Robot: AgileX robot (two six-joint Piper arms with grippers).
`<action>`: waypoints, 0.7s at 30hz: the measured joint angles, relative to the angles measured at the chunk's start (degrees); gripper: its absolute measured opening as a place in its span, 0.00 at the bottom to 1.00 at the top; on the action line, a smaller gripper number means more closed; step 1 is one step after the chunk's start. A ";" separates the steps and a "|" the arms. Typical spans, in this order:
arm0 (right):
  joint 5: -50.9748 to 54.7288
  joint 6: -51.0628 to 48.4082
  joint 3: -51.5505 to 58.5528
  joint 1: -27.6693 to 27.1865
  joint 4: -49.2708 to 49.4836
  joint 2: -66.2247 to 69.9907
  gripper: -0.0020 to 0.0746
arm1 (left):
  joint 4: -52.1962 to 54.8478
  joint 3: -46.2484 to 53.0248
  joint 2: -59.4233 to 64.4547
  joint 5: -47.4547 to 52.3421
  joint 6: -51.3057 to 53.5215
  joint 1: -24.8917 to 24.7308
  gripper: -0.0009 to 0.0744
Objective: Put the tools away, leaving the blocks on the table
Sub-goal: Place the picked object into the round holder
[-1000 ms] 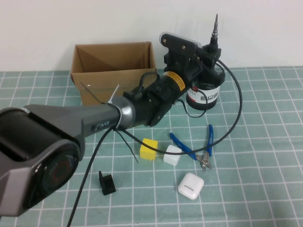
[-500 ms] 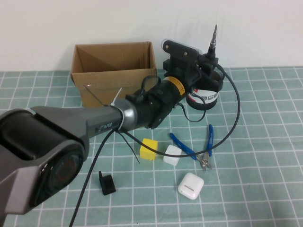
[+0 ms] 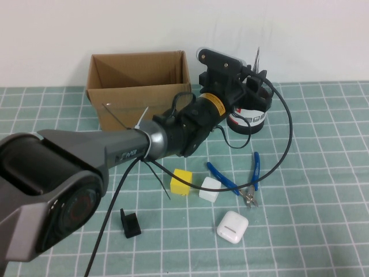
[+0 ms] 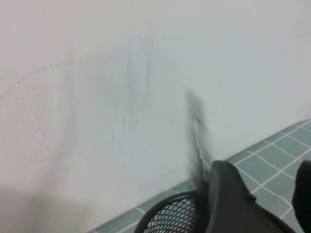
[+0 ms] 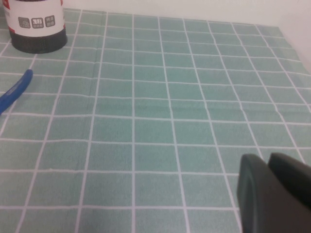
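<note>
My left gripper (image 3: pixel 254 77) hangs over the black mesh holder (image 3: pixel 248 115) at the back of the table, jaws open. The screwdriver (image 3: pixel 257 57) stands upright inside the holder, free of the fingers, with only its blurred metal shaft showing. In the left wrist view the shaft (image 4: pixel 198 145) rises from the mesh rim (image 4: pixel 167 213) beside my open left gripper (image 4: pixel 272 204). The blue-handled pliers (image 3: pixel 236 182) lie on the table near the yellow block (image 3: pixel 180 182) and white block (image 3: pixel 210 189). My right gripper (image 5: pixel 272 194) is shut and empty, low over bare table (image 5: pixel 155 121).
An open cardboard box (image 3: pixel 138 86) stands at the back left. A white rounded case (image 3: pixel 232 226) and a small black bracket (image 3: pixel 130 223) lie near the front. A black cable (image 3: pixel 288 144) loops from the left arm over the pliers. In the right wrist view a pliers handle (image 5: pixel 14 90) lies near the holder (image 5: pixel 36 24).
The left gripper came down over the holder with the screwdriver and opened. The screwdriver has dropped into the holder. The right gripper has not moved.
</note>
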 joint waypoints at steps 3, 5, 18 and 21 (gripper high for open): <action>0.00 0.00 0.00 0.00 0.00 0.00 0.02 | 0.00 0.00 0.00 -0.05 0.00 0.00 0.35; 0.00 0.00 0.00 0.00 0.00 0.00 0.02 | -0.02 0.00 0.00 -0.05 0.00 0.00 0.35; 0.00 0.00 0.00 0.00 0.00 0.00 0.02 | -0.02 0.00 -5.17 10.25 -1.42 -0.65 0.32; 0.00 0.00 0.00 0.00 0.00 0.00 0.02 | 0.34 0.00 -9.07 18.00 -2.00 -1.75 0.25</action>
